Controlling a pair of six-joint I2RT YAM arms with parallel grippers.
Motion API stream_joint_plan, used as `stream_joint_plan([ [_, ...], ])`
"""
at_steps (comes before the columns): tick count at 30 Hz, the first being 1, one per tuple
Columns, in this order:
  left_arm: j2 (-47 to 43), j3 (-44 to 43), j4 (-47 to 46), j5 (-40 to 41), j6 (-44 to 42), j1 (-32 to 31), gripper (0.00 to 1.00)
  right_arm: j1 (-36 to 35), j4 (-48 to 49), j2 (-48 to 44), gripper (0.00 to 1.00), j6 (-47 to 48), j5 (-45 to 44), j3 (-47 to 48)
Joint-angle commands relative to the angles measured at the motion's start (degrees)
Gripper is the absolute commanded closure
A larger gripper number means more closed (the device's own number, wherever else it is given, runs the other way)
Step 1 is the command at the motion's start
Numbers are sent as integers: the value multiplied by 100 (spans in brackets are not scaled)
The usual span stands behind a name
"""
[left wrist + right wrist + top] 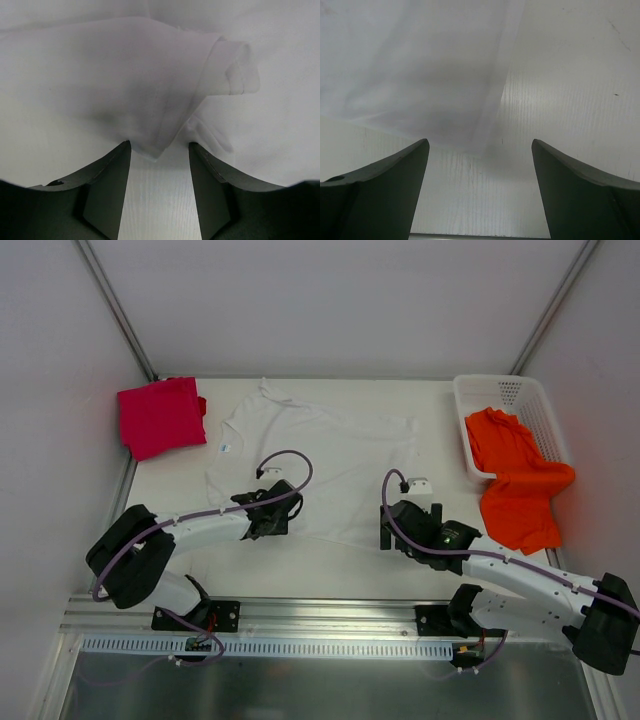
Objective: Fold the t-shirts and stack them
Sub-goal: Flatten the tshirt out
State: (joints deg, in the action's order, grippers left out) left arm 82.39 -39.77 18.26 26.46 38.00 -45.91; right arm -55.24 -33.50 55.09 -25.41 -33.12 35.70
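Note:
The white t-shirt (320, 455) lies spread flat in the middle of the table, its blue neck label at the left. My left gripper (272, 523) is open at its near left corner; in the left wrist view the shirt's corner (150, 145) lies just ahead of the gap between the jaws. My right gripper (398, 530) is open at the near right corner; the hem (445, 100) lies just ahead of its jaws. The magenta-red t-shirt (160, 417) lies folded at the far left. The orange t-shirt (515, 480) hangs out of the basket.
A white lattice basket (530, 405) stands at the far right against the wall. White enclosure walls close in the table at the left, back and right. A metal rail runs along the near edge.

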Motion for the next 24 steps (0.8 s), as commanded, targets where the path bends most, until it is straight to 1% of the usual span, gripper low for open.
stream_joint_plan([
  [1, 128, 180, -209, -71, 41, 73, 50, -22, -34, 11, 12, 45, -203, -72],
  [8, 154, 198, -174, 123, 330, 231, 51, -22, -26, 19, 11, 97, -282, -107],
  [9, 163, 189, -156, 123, 348, 240, 52, -22, -17, 28, 11, 98, -300, -99],
  [12, 120, 233, -95, 246, 489, 249, 58, -22, -25, 98, 11, 124, -326, -116],
  [13, 102, 259, -86, 263, 533, 258, 63, -22, -25, 90, 11, 124, -335, -125],
  [15, 32, 303, -42, 307, 656, 293, 67, -22, -25, 107, 11, 124, -344, -151],
  [17, 14, 338, -16, 264, 735, 311, 74, -22, -25, 98, 11, 124, -344, -160],
  [19, 14, 364, -7, 220, 753, 311, 76, -21, -25, 98, 11, 124, -344, -186],
  [20, 14, 365, 2, 193, 753, 311, 81, -13, -25, 90, 11, 115, -353, -187],
  [24, -82, 408, 37, -61, 700, 311, 88, -21, 36, 116, 10, 106, -361, -204],
])
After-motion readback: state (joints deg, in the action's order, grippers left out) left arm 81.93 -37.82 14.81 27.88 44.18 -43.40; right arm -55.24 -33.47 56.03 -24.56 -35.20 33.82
